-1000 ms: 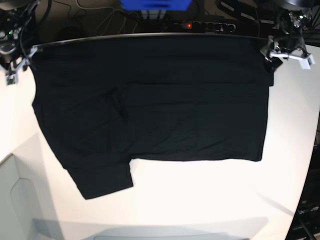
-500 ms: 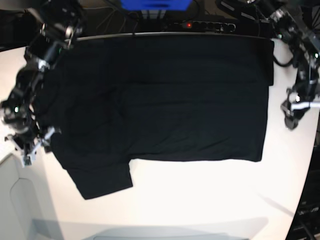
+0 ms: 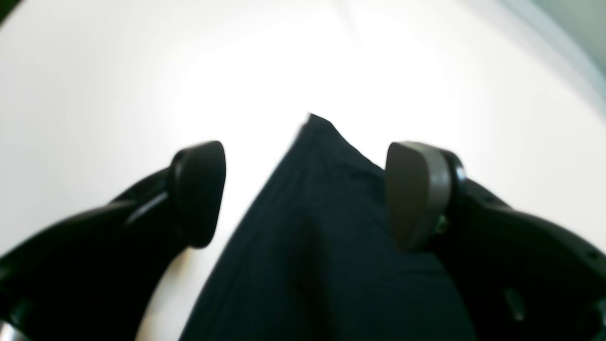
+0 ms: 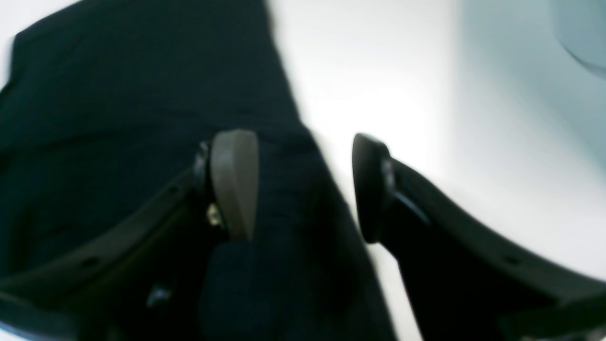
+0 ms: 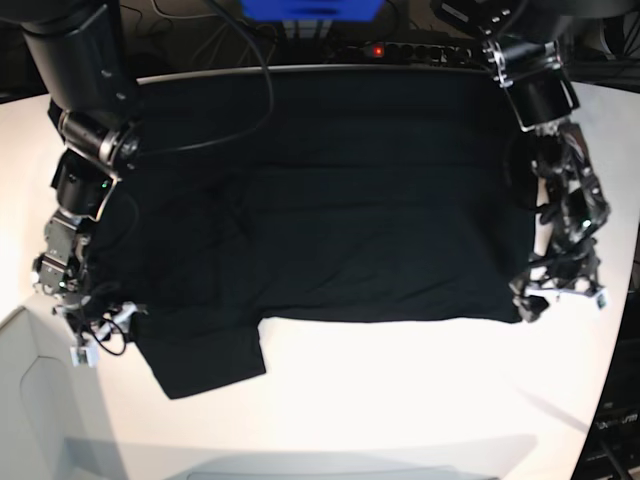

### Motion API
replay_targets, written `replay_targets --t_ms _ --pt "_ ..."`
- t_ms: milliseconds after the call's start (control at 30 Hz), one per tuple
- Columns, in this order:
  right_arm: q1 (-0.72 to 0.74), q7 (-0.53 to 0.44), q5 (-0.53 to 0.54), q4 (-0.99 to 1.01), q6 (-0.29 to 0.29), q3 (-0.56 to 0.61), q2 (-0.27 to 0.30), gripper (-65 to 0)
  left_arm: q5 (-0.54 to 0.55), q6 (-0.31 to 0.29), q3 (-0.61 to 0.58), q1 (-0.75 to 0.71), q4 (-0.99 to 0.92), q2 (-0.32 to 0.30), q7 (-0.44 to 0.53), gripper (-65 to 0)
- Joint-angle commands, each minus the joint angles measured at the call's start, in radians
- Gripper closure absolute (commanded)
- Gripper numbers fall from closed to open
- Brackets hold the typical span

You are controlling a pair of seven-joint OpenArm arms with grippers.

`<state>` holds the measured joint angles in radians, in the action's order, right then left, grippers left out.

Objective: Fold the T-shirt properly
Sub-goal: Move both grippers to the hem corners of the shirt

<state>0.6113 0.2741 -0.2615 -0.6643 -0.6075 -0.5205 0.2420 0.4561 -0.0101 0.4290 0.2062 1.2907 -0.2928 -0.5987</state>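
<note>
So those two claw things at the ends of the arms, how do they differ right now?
The left gripper is centred over a pointed corner of the T-shirt, white table on both sides. The right gripper straddles a side edge: one finger over cloth, the other over bare table. In the base view, the left sits at the shirt's lower right corner, the right beside the sleeve at lower left. Both are open, holding nothing.

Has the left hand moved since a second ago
Yes. In the base view the left hand has come down from beside the power strip to the T-shirt's near corner.
</note>
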Motion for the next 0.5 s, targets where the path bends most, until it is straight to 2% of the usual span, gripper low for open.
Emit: replay_targets --t_ms 0,133,267,467 --pt "0.035 -0.048 0.012 0.007 0.013 0.001 0.020 -34.3 -0.009 0.003 -0.023 0.039 -0.016 -0.030 0.049 -50.4" --pt "0.035 -0.106 0.011 0.067 0.028 0.001 0.043 -35.3 -0.006 0.003 -0.112 0.115 -0.196 -0.052 0.176 -50.4" --pt "0.032 -0.118 0.009 0.074 0.051 0.001 0.044 -35.6 -0.006 0.003 -0.180 0.172 -0.339 -0.053 0.251 -50.4" --pt "0.014 -0.112 0.009 0.087 0.053 0.001 0.035 -35.6 -0.007 0.003 -0.289 0.238 -0.480 -0.055 0.342 -50.4"
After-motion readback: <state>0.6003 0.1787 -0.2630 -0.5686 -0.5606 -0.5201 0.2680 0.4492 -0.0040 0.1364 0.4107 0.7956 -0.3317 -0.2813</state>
